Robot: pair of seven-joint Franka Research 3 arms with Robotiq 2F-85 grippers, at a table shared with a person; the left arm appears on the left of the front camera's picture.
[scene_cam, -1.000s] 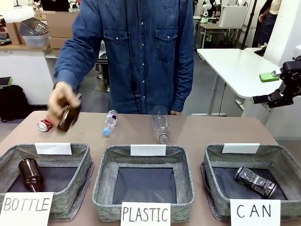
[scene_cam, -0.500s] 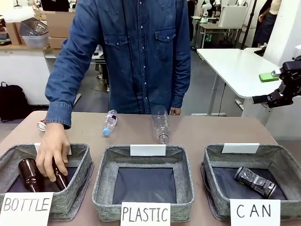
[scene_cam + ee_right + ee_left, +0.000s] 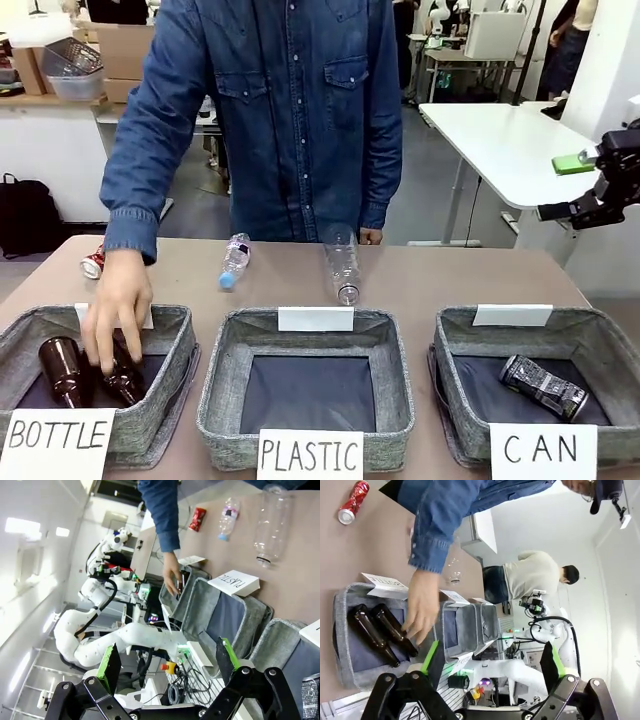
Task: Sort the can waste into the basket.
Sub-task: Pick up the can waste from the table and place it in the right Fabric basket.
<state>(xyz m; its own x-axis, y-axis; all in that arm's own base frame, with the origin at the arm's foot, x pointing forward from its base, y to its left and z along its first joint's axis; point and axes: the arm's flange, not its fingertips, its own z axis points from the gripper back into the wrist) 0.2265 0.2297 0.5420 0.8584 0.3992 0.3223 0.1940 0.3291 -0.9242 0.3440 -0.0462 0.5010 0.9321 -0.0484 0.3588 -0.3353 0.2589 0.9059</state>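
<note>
Cans: we count two. The dark can (image 3: pixel 543 386) lies in the CAN basket (image 3: pixel 600 345) at four o'clock, and the red can (image 3: pixel 93 262) on the table (image 3: pixel 450 275) at ten o'clock.
Baskets: three.
Brown bottles (image 3: pixel 62 370): two in the BOTTLE basket (image 3: pixel 170 385), with the person's hand (image 3: pixel 115 310) on one.
Plastic bottles (image 3: pixel 343 265): two, near twelve o'clock.
Left gripper (image 3: pixel 491 652): spread, empty.
Right gripper (image 3: pixel 167 650): spread, empty.

The brown surface (image 3: pixel 450 275) carries three grey baskets in a row at its near edge: BOTTLE basket (image 3: pixel 150 425), PLASTIC basket (image 3: pixel 220 390), CAN basket (image 3: pixel 610 345). Farther back lie a red can (image 3: pixel 93 262), seemingly on its side and partly behind a sleeve (image 3: pixel 130 235), a small blue-capped bottle (image 3: pixel 234 259) and a larger clear bottle (image 3: pixel 342 266).
</note>
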